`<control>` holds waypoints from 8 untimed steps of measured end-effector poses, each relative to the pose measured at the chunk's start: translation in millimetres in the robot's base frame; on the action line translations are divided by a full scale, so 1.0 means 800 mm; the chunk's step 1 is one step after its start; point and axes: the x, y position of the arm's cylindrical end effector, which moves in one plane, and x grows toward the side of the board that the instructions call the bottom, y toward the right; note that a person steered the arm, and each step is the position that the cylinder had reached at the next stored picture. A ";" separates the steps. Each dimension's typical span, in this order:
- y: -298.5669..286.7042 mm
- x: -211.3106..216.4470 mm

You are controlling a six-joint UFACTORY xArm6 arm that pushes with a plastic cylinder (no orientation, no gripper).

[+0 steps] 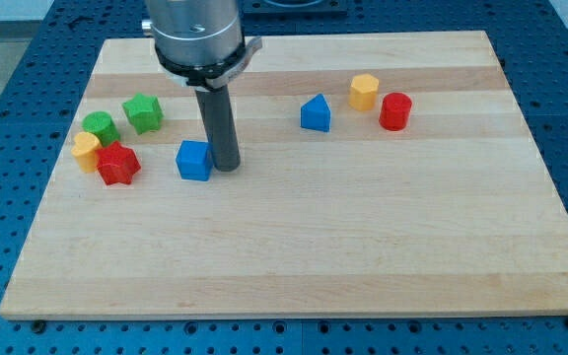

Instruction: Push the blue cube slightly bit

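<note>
The blue cube (194,160) lies on the wooden board (363,247) at the view's left of centre. My tip (226,166) rests on the board just to the cube's right, touching or nearly touching its right side. The rod rises straight up to the arm's grey body at the view's top.
Left of the cube lie a red star-shaped block (118,164), a yellow block (87,151), a green round block (100,127) and a green star-shaped block (143,112). Toward the right lie a blue triangular block (315,113), a yellow hexagonal block (364,92) and a red cylinder (394,110).
</note>
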 end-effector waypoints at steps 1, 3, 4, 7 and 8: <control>0.016 0.038; 0.006 0.083; -0.009 0.055; -0.069 0.023; -0.100 0.012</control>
